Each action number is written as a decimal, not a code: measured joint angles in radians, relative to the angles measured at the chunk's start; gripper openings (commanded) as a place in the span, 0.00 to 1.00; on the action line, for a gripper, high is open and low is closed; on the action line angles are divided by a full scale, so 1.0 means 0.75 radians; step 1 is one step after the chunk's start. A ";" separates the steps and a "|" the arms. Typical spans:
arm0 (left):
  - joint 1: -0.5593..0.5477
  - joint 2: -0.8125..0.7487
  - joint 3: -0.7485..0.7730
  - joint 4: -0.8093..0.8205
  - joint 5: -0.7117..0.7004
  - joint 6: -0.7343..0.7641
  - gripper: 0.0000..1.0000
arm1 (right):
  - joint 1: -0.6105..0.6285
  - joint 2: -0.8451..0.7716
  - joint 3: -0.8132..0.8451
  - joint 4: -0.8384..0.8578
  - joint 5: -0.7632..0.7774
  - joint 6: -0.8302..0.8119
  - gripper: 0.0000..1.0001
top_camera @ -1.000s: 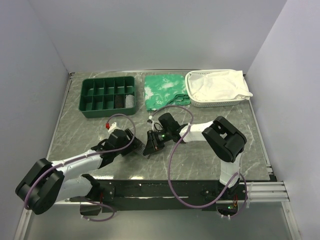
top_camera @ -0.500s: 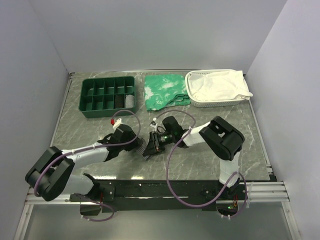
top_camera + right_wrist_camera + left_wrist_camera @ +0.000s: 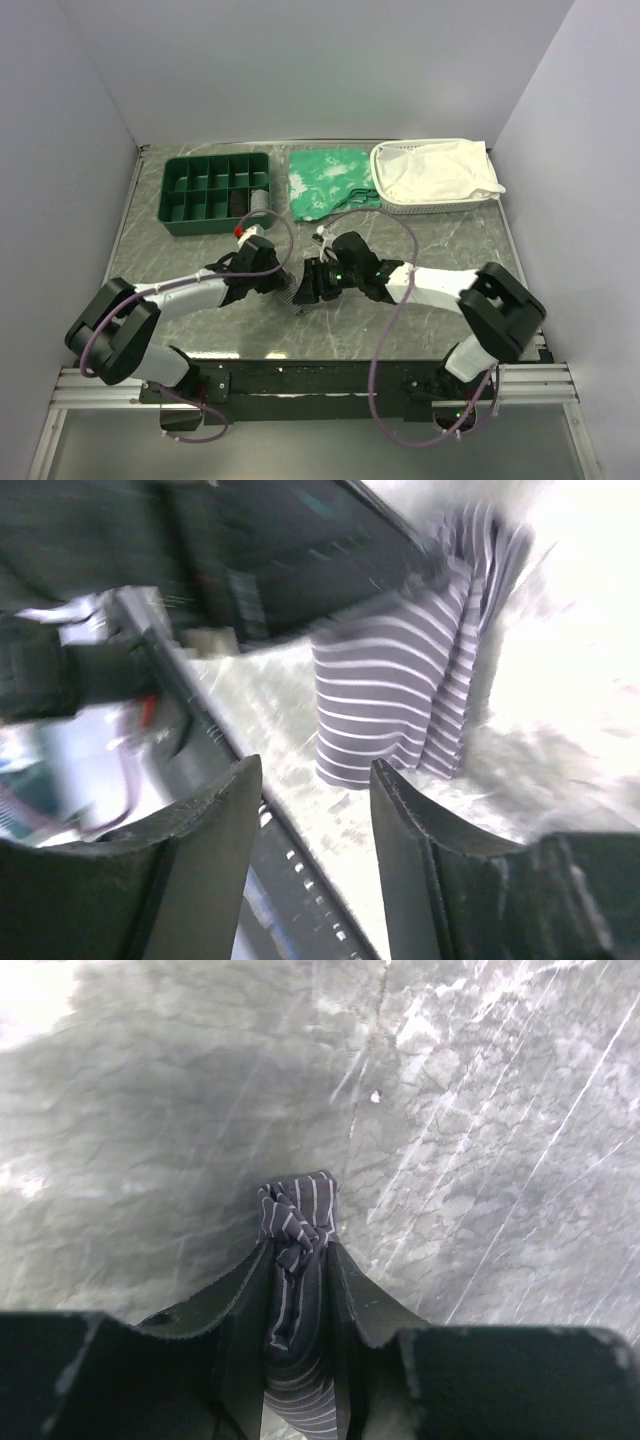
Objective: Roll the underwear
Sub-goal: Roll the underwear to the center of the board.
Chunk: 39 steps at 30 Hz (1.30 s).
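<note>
Tray [image 3: 215, 228], green cloth [image 3: 325, 180], basket [image 3: 440, 208] lie beyond underwear [image 3: 298, 1222].

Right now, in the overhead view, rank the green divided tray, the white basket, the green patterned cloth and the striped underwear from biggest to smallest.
1 and 2. green divided tray and white basket: too alike to rank.
3. green patterned cloth.
4. underwear, bunched up small.

Dark grey underwear [image 3: 297, 1222], pale pinstripes, on grey marbled table [image 3: 500, 1110].
</note>
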 measured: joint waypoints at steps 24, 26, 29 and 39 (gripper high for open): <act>0.001 0.164 0.221 -0.221 0.067 0.052 0.27 | 0.466 0.049 0.278 -0.473 1.154 -0.267 0.58; 0.001 0.167 0.221 -0.221 0.068 0.052 0.27 | 0.466 0.062 0.280 -0.472 1.160 -0.269 0.60; 0.002 0.168 0.221 -0.221 0.069 0.052 0.27 | 0.466 0.094 0.306 -0.484 1.168 -0.266 0.60; 0.003 0.186 0.230 -0.221 0.072 0.052 0.27 | 0.462 0.127 0.320 -0.474 1.136 -0.234 0.17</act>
